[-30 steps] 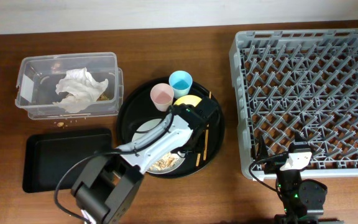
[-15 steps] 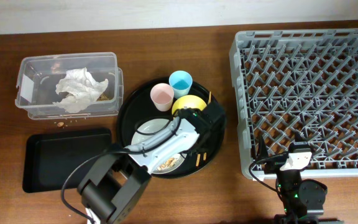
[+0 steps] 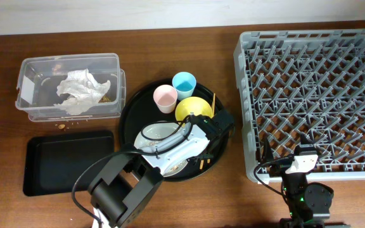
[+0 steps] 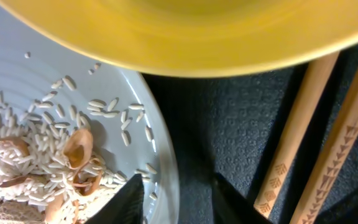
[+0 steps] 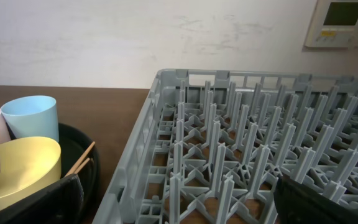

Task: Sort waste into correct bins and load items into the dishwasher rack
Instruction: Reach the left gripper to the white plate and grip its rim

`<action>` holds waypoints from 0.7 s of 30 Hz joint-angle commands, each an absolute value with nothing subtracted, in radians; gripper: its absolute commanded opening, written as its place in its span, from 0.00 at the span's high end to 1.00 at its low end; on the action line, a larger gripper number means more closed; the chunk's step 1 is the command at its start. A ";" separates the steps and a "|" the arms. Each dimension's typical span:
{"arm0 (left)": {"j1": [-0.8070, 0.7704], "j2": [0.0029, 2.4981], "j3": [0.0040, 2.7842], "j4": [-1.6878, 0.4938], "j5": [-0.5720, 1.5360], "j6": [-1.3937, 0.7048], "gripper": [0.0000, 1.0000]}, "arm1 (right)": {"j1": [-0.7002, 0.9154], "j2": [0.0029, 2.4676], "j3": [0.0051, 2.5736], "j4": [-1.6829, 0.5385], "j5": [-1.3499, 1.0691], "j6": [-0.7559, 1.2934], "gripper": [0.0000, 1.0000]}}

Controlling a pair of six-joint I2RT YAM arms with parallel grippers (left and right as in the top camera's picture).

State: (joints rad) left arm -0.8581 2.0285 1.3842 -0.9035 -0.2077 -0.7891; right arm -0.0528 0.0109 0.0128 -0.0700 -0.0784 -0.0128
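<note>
The left hand point(image 4: 179, 200) sat low over the round black tray point(image 4: 229, 124). Its jaws were drawn fairly narrow but had not closed on anything. One fingertip point(image 4: 132, 202) hung over the pale grey plate point(image 4: 160, 155) and the other over the tray's dark floor. The plate's rim ran through the gap between them, with space on either side.

On the plate, just off the finger on that side, lay the food scraps point(image 4: 36, 168), a heap of rice with brownish bits. Straight ahead of the hand stood the yellow bowl point(image 4: 185, 31), close by, its rim hiding the plate's far edge in the wrist view. Past the finger on the tray side lay the chopsticks point(image 4: 303, 137), side by side on the tray, near the hand but not touching it.

Beyond the bowl from the hand stood the pink cup point(image 3: 165, 97) and the light-blue cup point(image 3: 184, 83), upright and close together. Well apart from the hand, off the round tray, the clear box point(image 3: 68, 59) held the crumpled napkin point(image 3: 78, 92). The shallow black rectangular tray point(image 3: 68, 161) lay beside the box on the bench point(image 3: 170, 38).

The right hand point(image 5: 179, 199) held nothing, its jaws spread wide. The dishwasher rack point(image 5: 135, 155) filled the space ahead of it, pegs upright. The bowl and the light-blue cup sat off to the side of one finger.
</note>
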 commanded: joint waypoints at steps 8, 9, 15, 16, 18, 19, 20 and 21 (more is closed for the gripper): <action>-0.861 2.039 1.377 -0.914 -0.233 -0.799 0.91 | -0.059 0.004 0.006 -0.072 -0.075 -0.019 0.01; -0.861 2.039 1.377 -0.918 -0.233 -0.799 0.93 | -0.059 0.004 0.006 -0.072 -0.074 -0.019 0.01; -0.861 2.039 1.377 -0.955 -0.233 -0.800 0.99 | -0.059 0.004 0.006 -0.072 -0.074 -0.019 0.01; -0.861 2.039 1.377 -0.959 -0.233 -0.800 0.99 | -0.059 0.004 0.006 -0.072 -0.075 -0.019 0.01; -0.861 2.039 1.377 -0.964 -0.233 -0.800 0.99 | -0.059 0.004 0.006 -0.072 -0.074 -0.019 0.01; -0.861 2.039 1.380 -0.970 -0.232 -0.800 0.99 | -0.059 0.004 0.006 -0.072 -0.075 -0.019 0.01; -0.861 2.039 1.384 -0.978 -0.232 -0.800 0.99 | -0.059 0.004 0.006 -0.072 -0.074 -0.019 0.01; -0.861 2.039 1.398 -1.000 -0.232 -0.800 0.99 | -0.059 0.004 0.006 -0.072 -0.074 -0.019 0.01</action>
State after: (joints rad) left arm -0.8619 2.0285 1.3853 -0.9630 -0.2367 -0.7895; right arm -0.0528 0.0109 0.0128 -0.0704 -0.0784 -0.0124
